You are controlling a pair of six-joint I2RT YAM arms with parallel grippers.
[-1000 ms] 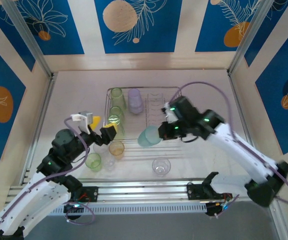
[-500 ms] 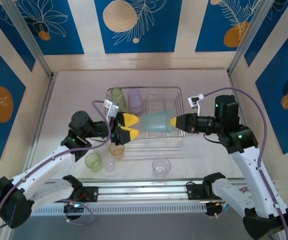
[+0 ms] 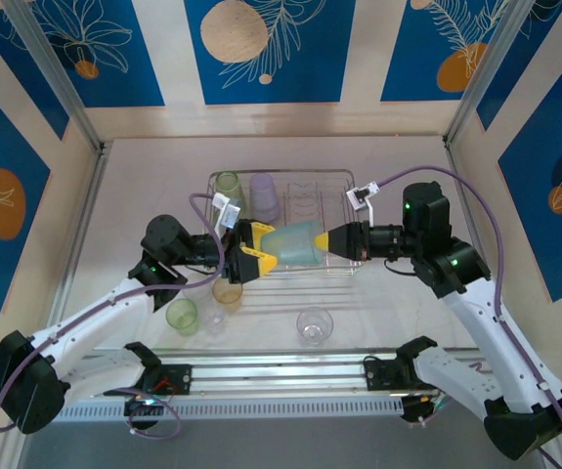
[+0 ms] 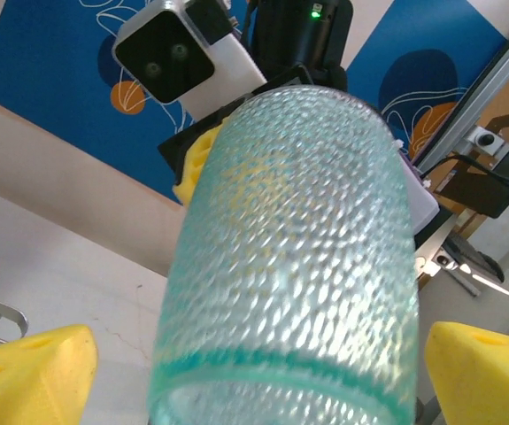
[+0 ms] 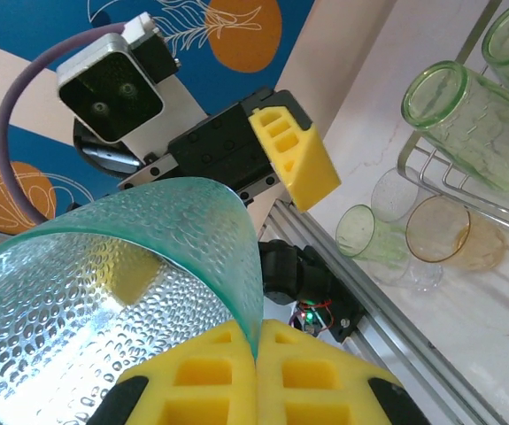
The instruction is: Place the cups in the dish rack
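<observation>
Rack (image 3: 310, 174) holds a green cup (image 3: 228, 185) and a lilac cup (image 3: 264, 196) at its 11 o'clock corner. Teal cup (image 3: 295, 242) hangs sideways over the rack's middle, right gripper (image 3: 331, 240) pinched on its rim, left gripper (image 3: 257, 252) spread wide around the other end. I judge it light, thin, slick: take the body, gently.

Between my left pincer (image 3: 258, 249) and my right pincer (image 3: 331, 239), the teal dimpled plastic tumbler (image 3: 295, 242) lies sideways above the silvery wire dish rack (image 3: 290, 173). Behind it, a green plastic tumbler (image 3: 228, 186) and a lilac plastic tumbler (image 3: 264, 195) stand in the rack's far-left corner.
</observation>
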